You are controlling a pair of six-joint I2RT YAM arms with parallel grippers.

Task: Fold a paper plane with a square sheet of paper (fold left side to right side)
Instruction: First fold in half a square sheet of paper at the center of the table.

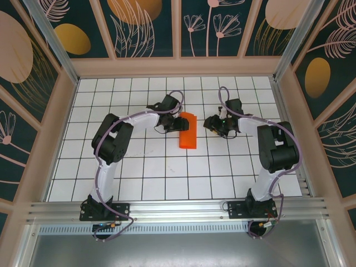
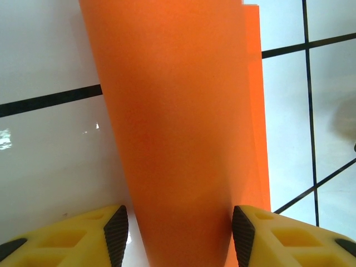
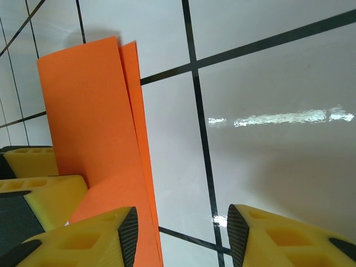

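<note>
The square sheet of paper (image 1: 188, 132) lies on the white grid table as an upright orange rectangle, its left half folded over onto the right. My left gripper (image 1: 173, 123) is at the paper's left side. In the left wrist view it (image 2: 179, 236) stands open, and the bulging top layer of the paper (image 2: 178, 111) runs between its pads without being pinched. My right gripper (image 1: 211, 123) hovers just right of the sheet. It (image 3: 182, 233) is open over bare table, its left finger (image 3: 105, 233) overlapping the paper's (image 3: 89, 122) right edge.
The left gripper's yellow fingers (image 3: 33, 183) show at the left of the right wrist view. Wooden frame walls (image 1: 178, 67) enclose the table, and an aluminium rail (image 1: 178, 208) runs along the near edge by the arm bases.
</note>
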